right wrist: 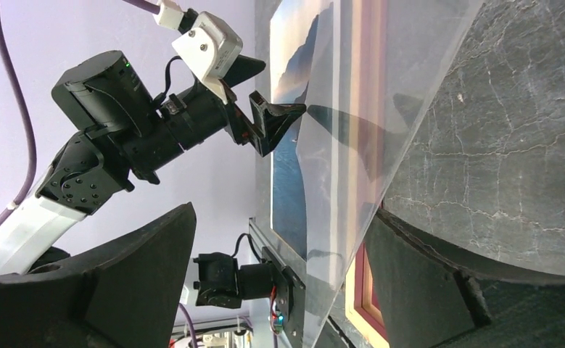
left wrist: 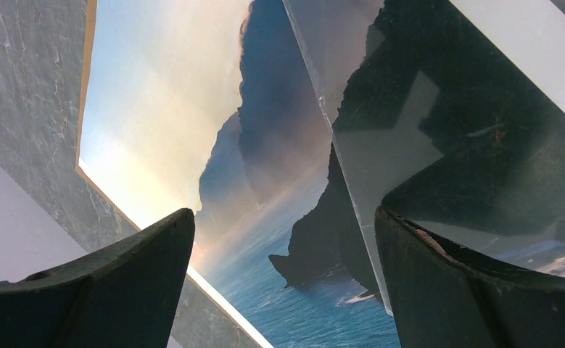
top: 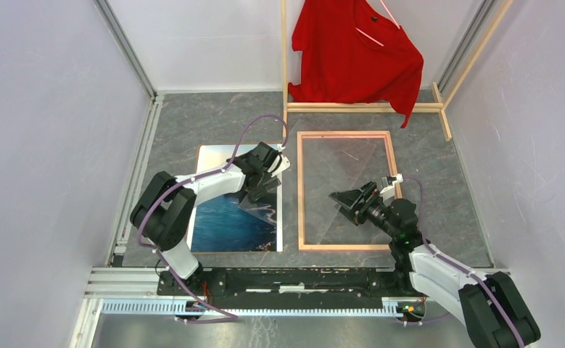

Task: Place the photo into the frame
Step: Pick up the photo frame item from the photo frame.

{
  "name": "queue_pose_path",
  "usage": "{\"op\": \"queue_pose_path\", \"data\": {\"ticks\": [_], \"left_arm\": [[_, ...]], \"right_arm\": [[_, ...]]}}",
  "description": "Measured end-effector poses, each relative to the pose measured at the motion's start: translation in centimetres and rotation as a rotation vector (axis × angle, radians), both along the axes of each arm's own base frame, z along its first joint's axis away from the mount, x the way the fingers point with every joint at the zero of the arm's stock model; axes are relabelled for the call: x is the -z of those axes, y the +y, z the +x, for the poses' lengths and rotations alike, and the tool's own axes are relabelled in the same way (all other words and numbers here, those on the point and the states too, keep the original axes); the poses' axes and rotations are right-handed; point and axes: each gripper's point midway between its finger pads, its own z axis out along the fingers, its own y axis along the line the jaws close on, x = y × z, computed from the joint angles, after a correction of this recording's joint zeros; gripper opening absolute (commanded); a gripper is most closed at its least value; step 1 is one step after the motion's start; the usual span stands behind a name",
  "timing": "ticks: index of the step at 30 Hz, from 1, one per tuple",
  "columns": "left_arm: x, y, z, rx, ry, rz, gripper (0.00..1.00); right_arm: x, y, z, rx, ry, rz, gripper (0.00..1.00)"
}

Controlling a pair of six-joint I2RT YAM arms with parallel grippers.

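top view: the photo (top: pixel 232 217) lies flat, picture side up, on the grey table (top: pixel 192 123), just left of the frame (top: pixel 344 134). your left gripper (top: pixel 263 187) hangs over the photo's right edge, and your right gripper (top: pixel 346 199) over the frame's lower half.

left wrist: both fingers (left wrist: pixel 120 290) stand wide apart above the seascape, and a clear sheet (left wrist: pixel 439 94) slants in on the right.

right wrist: fingers (right wrist: pixel 120 283) are wide apart too, with the clear sheet's edge standing between them. can't tell if it touches either one.
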Motion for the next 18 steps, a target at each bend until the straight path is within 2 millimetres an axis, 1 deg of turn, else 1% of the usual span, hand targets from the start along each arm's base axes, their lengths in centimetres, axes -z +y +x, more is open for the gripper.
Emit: {"op": "queue_pose_path", "data": {"ticks": [4, 9, 13, 18], "left_arm": [[0.0, 0.0, 0.0, 0.001, 0.002, -0.001, 1.0], [0.0, -0.1, -0.1, 0.002, 0.003, -0.003, 1.0], [0.3, 0.0, -0.3, 0.006, 0.012, -0.003, 1.0], [0.2, 0.1, -0.6, 0.007, 0.013, -0.007, 1.0]], "right_arm": [[0.4, 0.0, 0.3, 0.01, 0.011, -0.007, 0.9], [1.5, 0.0, 0.5, 0.02, 0.032, -0.032, 0.84], [2.7, -0.1, 0.8, 0.041, 0.05, -0.072, 0.73], [4.0, -0.2, 1.2, 0.082, 0.07, -0.133, 0.64]]}}
